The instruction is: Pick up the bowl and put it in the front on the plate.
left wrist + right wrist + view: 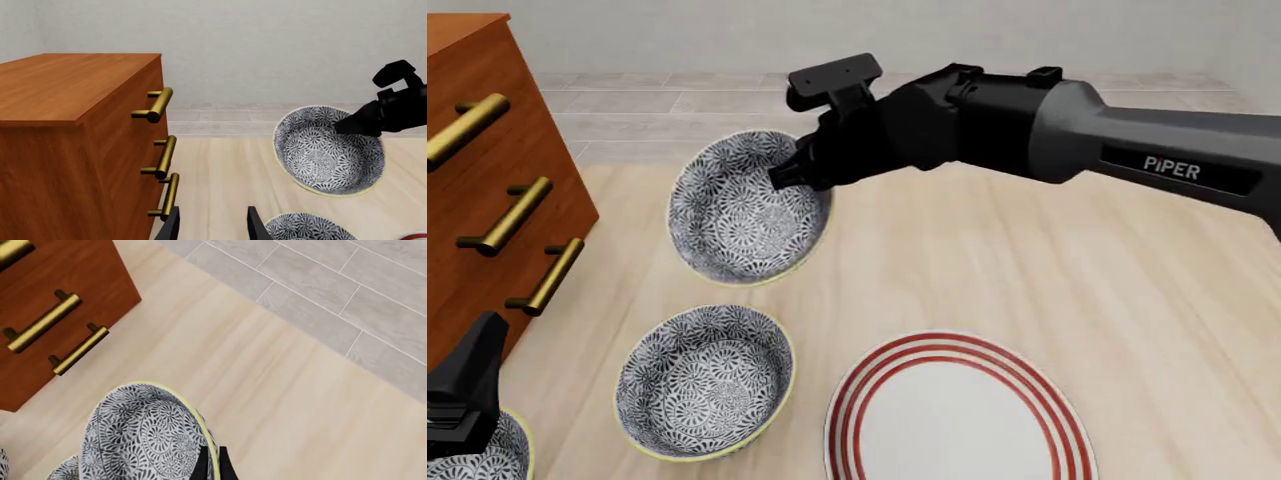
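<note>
Bowl (747, 210) is hanging tilted above the table, far rim pinched by the right gripper (790, 178), fingers closed tight on it. Transport step is underway. Next move calls for swinging it toward the plate (854, 420) and levelling it. Left gripper (212, 222) is idling open, holding nothing.
</note>
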You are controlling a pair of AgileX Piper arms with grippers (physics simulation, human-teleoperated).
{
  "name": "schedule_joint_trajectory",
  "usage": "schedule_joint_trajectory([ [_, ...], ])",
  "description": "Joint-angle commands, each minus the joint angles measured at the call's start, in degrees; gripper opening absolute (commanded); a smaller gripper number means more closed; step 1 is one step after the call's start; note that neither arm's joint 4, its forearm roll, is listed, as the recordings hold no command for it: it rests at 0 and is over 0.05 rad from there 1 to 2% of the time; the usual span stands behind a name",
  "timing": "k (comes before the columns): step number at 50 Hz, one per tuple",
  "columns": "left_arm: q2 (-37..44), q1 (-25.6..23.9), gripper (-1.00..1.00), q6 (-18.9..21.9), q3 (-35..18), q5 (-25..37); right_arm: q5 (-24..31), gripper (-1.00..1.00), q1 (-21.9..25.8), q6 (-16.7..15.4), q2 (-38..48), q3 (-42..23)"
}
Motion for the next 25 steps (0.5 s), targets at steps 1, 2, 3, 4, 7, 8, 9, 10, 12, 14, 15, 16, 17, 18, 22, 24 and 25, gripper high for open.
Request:
schedule_joint_trajectory([
  [1, 0.0, 0.0, 1.00, 0.0, 0.0, 0.0, -1.7, -1.00, -0.6, 0.6, -4.2, 4.9],
  [2, 0.0, 0.0, 1.00, 0.0, 0.0, 0.0, -1.7, -1.00, -0.8, 0.6, -5.0, 5.5],
  [3, 0.0, 0.0, 1.00, 0.0, 0.0, 0.0, -1.7, -1.00, -0.8, 0.6, -5.0, 5.6],
  [4, 0.0, 0.0, 1.00, 0.0, 0.0, 0.0, -1.8, -1.00, -1.0, 0.5, -5.5, 6.1],
  [7, 0.0, 0.0, 1.00, 0.0, 0.0, 0.0, -1.6, -1.00, -1.1, 0.4, -6.3, 6.7],
  [8, 0.0, 0.0, 1.00, 0.0, 0.0, 0.0, -1.6, -1.00, -1.1, 0.4, -6.4, 6.7],
  [9, 0.0, 0.0, 1.00, 0.0, 0.0, 0.0, -1.7, -1.00, -1.3, 0.3, -6.7, 7.2],
  [10, 0.0, 0.0, 1.00, 0.0, 0.0, 0.0, -1.7, -1.00, -1.3, 0.3, -6.7, 7.2],
  [12, 0.0, 0.0, 1.00, 0.0, 0.0, 0.0, -2.1, -1.00, -1.3, 0.5, -7.1, 8.2],
  [14, 0.0, 0.0, 1.00, 0.0, 0.0, 0.0, -2.1, -1.00, -1.1, 0.7, -7.5, 8.5],
  [15, 0.0, 0.0, 1.00, 0.0, 0.0, 0.0, -2.0, -1.00, -1.1, 0.7, -7.6, 8.6],
  [16, 0.0, 0.0, 1.00, 0.0, 0.0, 0.0, -2.1, -1.00, -1.0, 0.9, -7.8, 8.9],
  [17, 0.0, 0.0, 1.00, 0.0, 0.0, 0.0, -2.2, -1.00, -0.9, 0.9, -8.0, 9.2],
  [18, 0.0, 0.0, 1.00, 0.0, 0.0, 0.0, -2.4, -1.00, -0.9, 0.9, -8.1, 9.5],
  [22, 0.0, 0.0, 1.00, 0.0, 0.0, 0.0, -3.0, -1.00, -0.9, 1.5, -9.1, 10.8],
  [24, 0.0, 0.0, 1.00, 0.0, 0.0, 0.0, -3.5, -1.00, -0.9, 1.6, -9.3, 11.8],
  [25, 0.0, 0.0, 1.00, 0.0, 0.0, 0.0, -3.7, -1.00, -0.7, 2.0, -9.5, 12.4],
])
